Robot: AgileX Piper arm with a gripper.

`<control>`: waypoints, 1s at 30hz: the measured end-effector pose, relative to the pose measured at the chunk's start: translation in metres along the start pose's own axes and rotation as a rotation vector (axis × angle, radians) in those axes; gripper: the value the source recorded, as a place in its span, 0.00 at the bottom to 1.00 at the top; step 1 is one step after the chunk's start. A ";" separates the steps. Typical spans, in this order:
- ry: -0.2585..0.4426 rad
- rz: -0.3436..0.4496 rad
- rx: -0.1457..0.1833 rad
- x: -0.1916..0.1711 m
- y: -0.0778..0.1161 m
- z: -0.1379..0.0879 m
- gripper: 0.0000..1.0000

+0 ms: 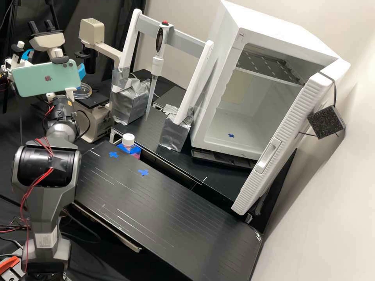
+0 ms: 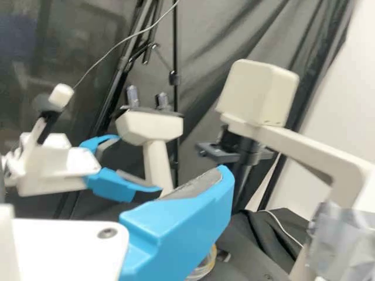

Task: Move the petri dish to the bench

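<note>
Behind the phone on the arm's wrist, a blue part of my gripper (image 1: 81,71) shows at the phone's right edge. The clear petri dish (image 1: 83,92) rests on the dark microscope stage (image 1: 93,102), just below and beside that blue part. In the wrist view my gripper (image 2: 186,219) has a bare grey pad with nothing against it, so it stands open. The petri dish (image 2: 205,267) appears there partly hidden behind the blue finger. The black bench (image 1: 168,207) bears two blue tape crosses near its far left end.
The pipette (image 1: 158,64) hangs on a white frame with foil-wrapped feet. A white-capped bottle (image 1: 128,141) stands behind the bench. At the right is an incubator (image 1: 230,146) with its door open. A second arm's gripper (image 2: 120,167) is beside the microscope eyepieces (image 2: 149,126).
</note>
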 end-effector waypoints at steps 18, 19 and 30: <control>-0.128 -0.112 -0.022 0.074 -0.003 0.025 1.00; -0.137 -0.132 -0.021 0.078 -0.007 0.029 1.00; -0.258 -0.222 0.053 0.117 -0.014 0.070 1.00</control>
